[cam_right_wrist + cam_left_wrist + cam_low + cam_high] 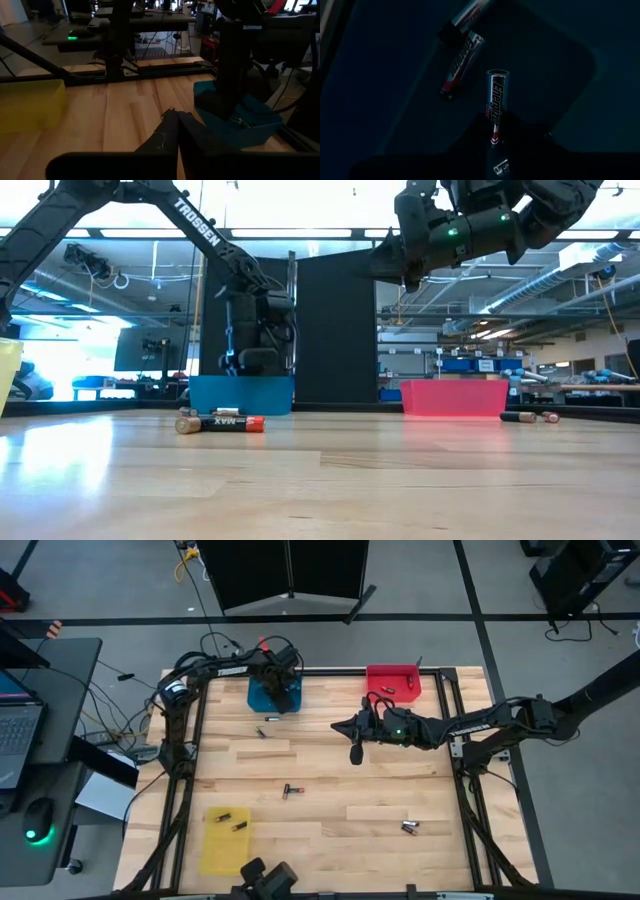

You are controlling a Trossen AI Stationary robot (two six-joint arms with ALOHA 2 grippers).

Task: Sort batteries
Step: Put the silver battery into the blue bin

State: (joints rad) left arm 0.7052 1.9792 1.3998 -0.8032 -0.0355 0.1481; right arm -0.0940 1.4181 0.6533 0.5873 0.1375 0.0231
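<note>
My left gripper [279, 693] reaches down into the blue bin [262, 697] at the table's far side, shut on a silver battery [496, 105]. Two more batteries [462, 62] lie on the bin's floor. My right gripper [175, 122] hangs shut and holding nothing above the table's middle [340, 726], pointing toward the left edge. Loose batteries lie flat on the wood [262, 730], [290, 789], [409, 827]. Others lie in the red bin [392, 680] and the yellow bin [225, 840]. My left gripper pinches the silver battery by one end [493, 136] between its two fingers. The fingers come from above, pointing down into the blue bin, and the battery sticks out ahead of them, in line with them. Whether its free end [499, 75] touches the bin's floor I cannot tell.
A dark frame rail [300, 671] runs around the table. The blue bin [240, 393] and red bin [455, 397] stand along the far edge, the yellow bin at the near left. Bare wood lies between the loose batteries [220, 423].
</note>
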